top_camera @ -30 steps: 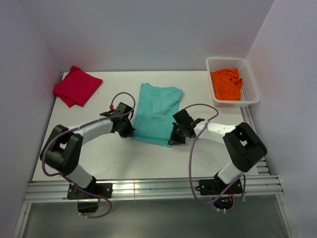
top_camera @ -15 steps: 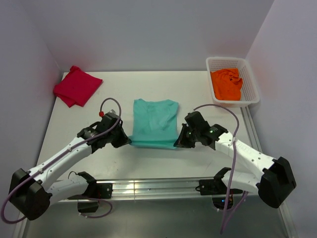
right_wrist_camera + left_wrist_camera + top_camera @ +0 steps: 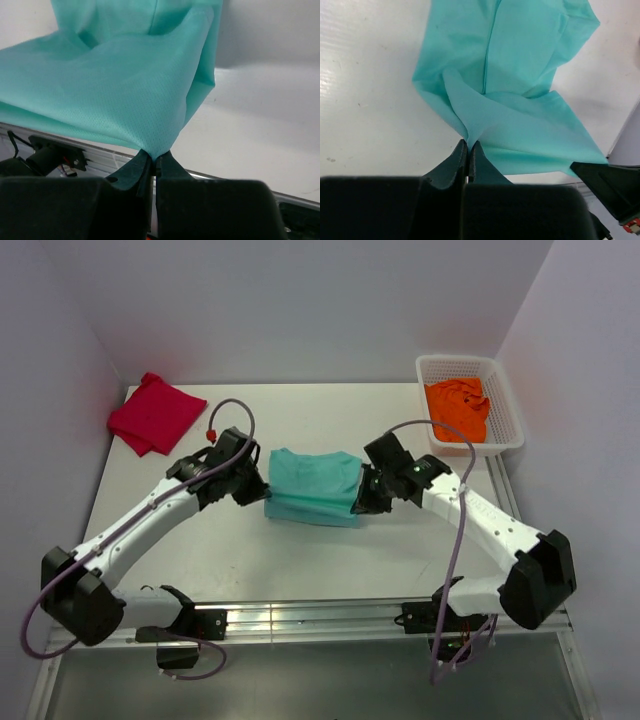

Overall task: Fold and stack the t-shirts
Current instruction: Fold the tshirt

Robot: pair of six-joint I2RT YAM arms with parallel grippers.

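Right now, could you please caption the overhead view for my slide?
Left gripper and right gripper pinch the doubled-over teal shirt; red shirt lies far left, orange shirt in the basket.

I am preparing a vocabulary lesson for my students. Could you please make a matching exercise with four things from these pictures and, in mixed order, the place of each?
Column A
1. teal t-shirt
2. red t-shirt
3. orange t-shirt
4. white basket

Column B
a. far right corner of the table
b. gripped on both sides, middle of the table
c. lying in the basket
d. folded, far left corner

Pairs: 1-b, 2-d, 3-c, 4-a
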